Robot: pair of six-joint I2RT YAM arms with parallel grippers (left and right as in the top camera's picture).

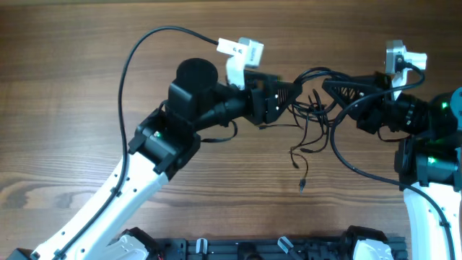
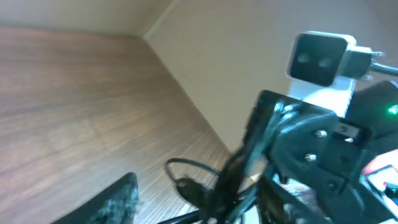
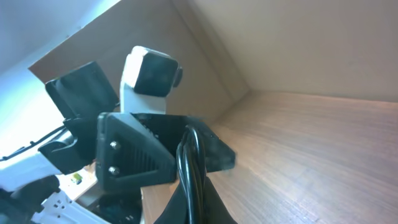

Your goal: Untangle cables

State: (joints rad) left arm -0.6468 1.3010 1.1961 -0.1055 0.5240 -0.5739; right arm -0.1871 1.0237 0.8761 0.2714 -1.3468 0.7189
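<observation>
Right end effector (image 3: 189,193) clamped shut on looped strands of cables (image 3: 188,155). Cables bunched between both end effectors, loose plug ends dangling above desk (image 1: 72,87). Left end effector (image 1: 294,92) at bunch's other side; jaws open, closing. Step: pulling knot apart. Next, probably: left takes single strand, draws it away from right gently, not tightening knot.
</observation>
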